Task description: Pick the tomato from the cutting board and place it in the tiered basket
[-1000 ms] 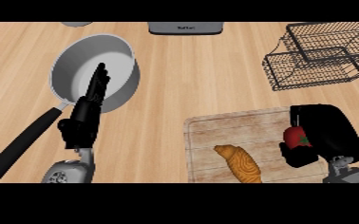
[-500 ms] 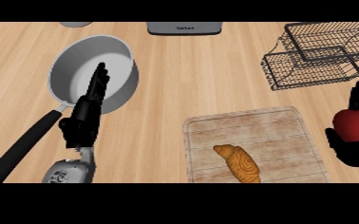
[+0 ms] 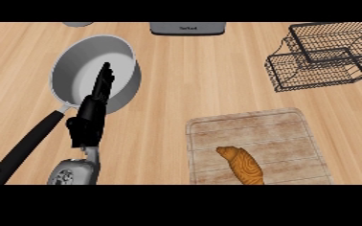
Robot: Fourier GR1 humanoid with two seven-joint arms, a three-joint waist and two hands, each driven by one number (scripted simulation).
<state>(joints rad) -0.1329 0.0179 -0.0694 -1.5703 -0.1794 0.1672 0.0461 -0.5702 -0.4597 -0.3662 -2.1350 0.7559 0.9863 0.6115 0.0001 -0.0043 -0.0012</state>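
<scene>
- Tomato: not visible anywhere in the head view, so where it is cannot be told.
- Cutting board: pale wood, lower right of the counter, with no tomato on its visible surface. Its near edge runs out of the view's bottom.
- Croissant: golden brown, lying on the board's lower left part and angled toward the bottom edge.
- Tiered basket: black wire, upper right, well apart from the board. Nothing shows inside the tiers that can be seen.
- Right hand: out of view, so its state cannot be told.
- Left hand: black, at the left, fingers straight and together, pointing up the view and holding nothing. Its fingertips overlap the pan's bowl; whether they touch it cannot be told.
- Left forearm: grey, coming in from the lower edge.
- Pan: grey, round, upper left; its black handle slants down to the lower left corner.
- Grey appliance: top centre, cut by the upper edge.
- Counter: light wood planks.
</scene>
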